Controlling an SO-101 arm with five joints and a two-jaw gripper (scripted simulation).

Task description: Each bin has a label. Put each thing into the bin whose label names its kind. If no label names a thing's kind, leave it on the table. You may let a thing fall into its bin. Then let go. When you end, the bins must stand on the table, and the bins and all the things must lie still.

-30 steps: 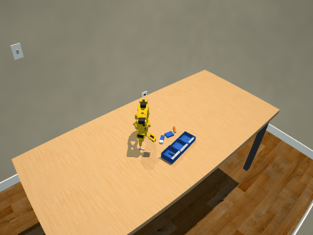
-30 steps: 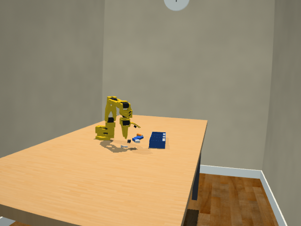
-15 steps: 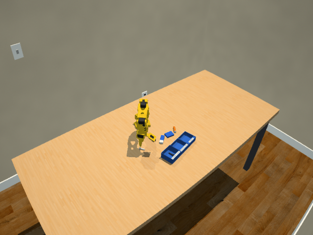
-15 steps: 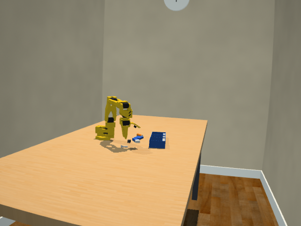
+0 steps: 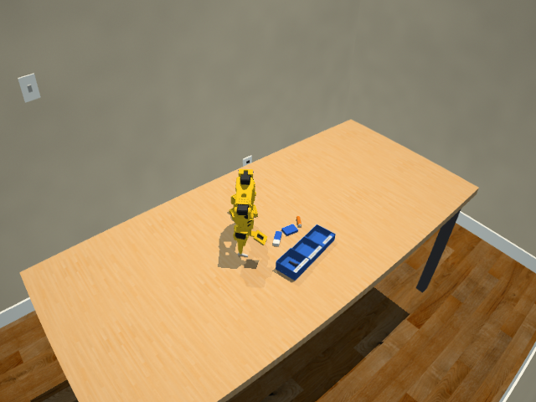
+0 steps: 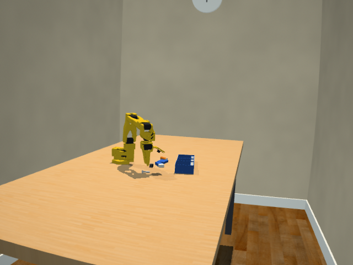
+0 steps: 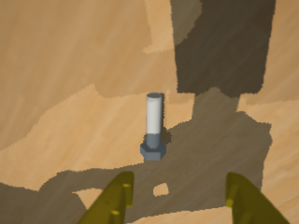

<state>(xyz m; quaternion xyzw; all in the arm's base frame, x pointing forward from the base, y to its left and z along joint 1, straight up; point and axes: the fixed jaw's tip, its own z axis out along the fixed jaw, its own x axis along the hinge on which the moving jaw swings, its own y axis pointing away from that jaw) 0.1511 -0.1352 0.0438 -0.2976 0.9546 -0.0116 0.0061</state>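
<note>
Two fingers, parted and holding nothing, point down over the bolt (image 7: pixel 153 128).

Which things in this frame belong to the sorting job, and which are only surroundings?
Job:
- bolt, lying under the open claw
- blue three-compartment bin
- blue-and-white block
- blue block
- orange cylinder

Surroundings:
- light switch
- wall outlet
- wall clock

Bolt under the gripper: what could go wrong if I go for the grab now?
1. The bolt lies flat on the table, pointing away from the open gripper; closing on the round shank may roll it out.
2. It sits left of centre between the fingers, so one may nudge it first.
3. Carrying it to the bins passes loose items.
</note>
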